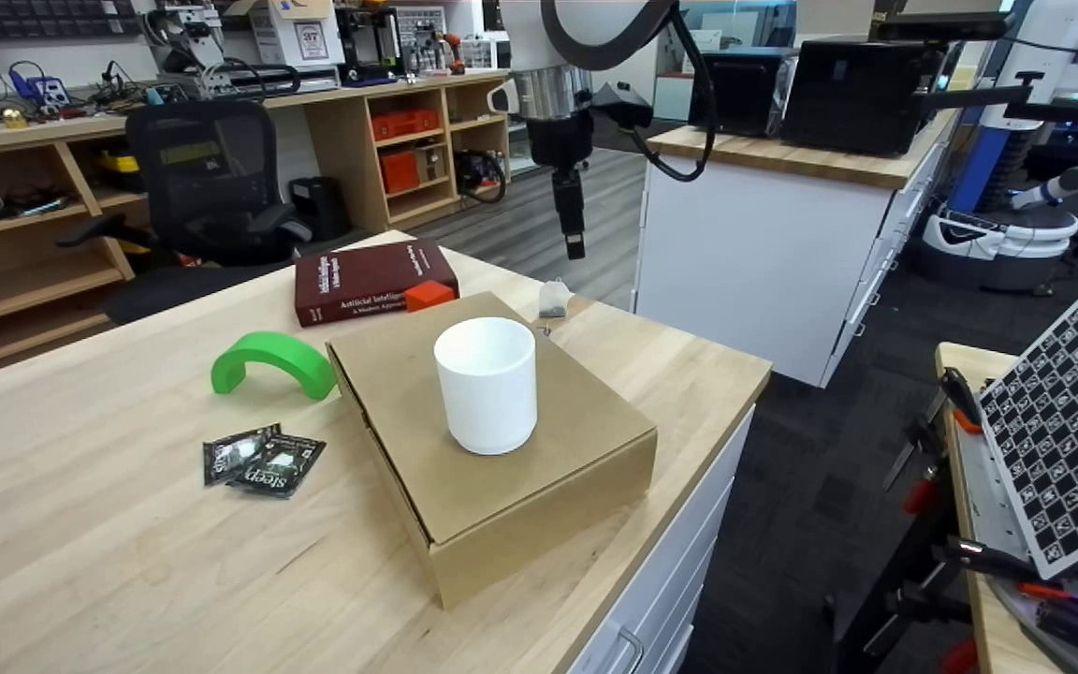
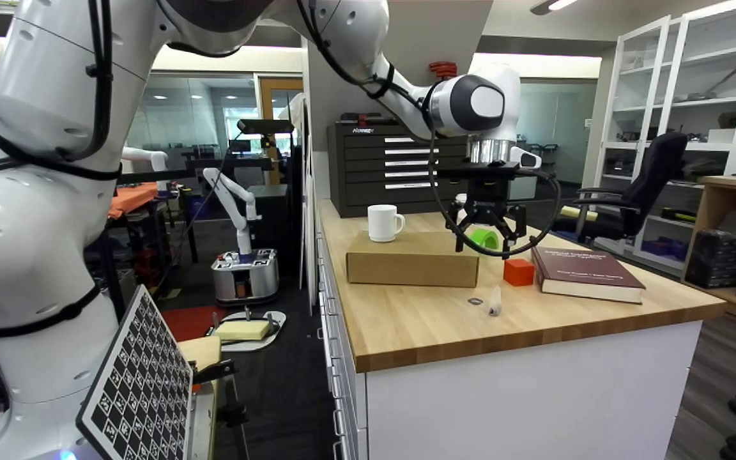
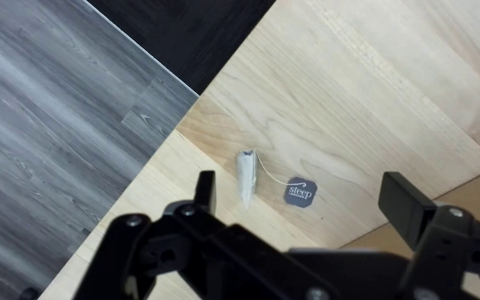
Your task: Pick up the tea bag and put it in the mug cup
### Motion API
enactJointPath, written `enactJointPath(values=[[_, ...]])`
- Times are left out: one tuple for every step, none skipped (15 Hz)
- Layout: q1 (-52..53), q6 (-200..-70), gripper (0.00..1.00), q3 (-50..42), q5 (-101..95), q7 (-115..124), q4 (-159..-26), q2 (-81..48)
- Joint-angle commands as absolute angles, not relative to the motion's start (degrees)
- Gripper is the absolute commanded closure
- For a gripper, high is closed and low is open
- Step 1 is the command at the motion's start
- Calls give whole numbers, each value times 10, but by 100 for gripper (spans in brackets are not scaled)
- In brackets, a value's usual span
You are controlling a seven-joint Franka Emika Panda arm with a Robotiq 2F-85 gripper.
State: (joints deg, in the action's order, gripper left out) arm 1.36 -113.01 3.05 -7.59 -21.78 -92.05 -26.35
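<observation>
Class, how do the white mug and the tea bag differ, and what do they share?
Size: the mug is much larger than the tea bag.
Shape: the mug is a round cylinder with a handle; the tea bag is a thin sachet.
Place: the mug stands on the cardboard box; the tea bag on the tabletop.
Shared: both are pale, and neither is in the open gripper.

It is a robotics lab: in an exterior view a big white arm point(image 2: 48, 255) stands beside a patterned board point(image 2: 141, 383), with a smaller robot point(image 2: 259, 281) beyond and a black drawer chest point(image 2: 365, 172) on the desk point(image 2: 413, 322). In an exterior view a bench point(image 1: 338, 168) carries a machine point(image 1: 197, 61) and tangled cables point(image 1: 113, 92).
</observation>
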Motion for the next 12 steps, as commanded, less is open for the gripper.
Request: enactJointPath(values=[[-1,-1145,0,32,-75,-239,-968,-245],[5,-1153,0,32,-77,-234,-956,-271],[5,-1152,0,33,-76,-236,-957,-276],[6,-1155,0,34,-77,-235,-956,-284],[7,-1155,0,34,-77,-234,-949,-295],[8,-1157,0,35,-77,-232,-942,-307],[8,-1157,0,35,-78,-231,-938,-314],[9,-1158,0,36,-79,-231,-932,-321],[9,-1159,0,36,-79,-231,-928,-328],[9,-1161,0,36,-80,-231,-924,-331],[9,-1161,0,37,-80,-232,-921,-335],[9,-1162,0,37,-81,-232,-918,-337]])
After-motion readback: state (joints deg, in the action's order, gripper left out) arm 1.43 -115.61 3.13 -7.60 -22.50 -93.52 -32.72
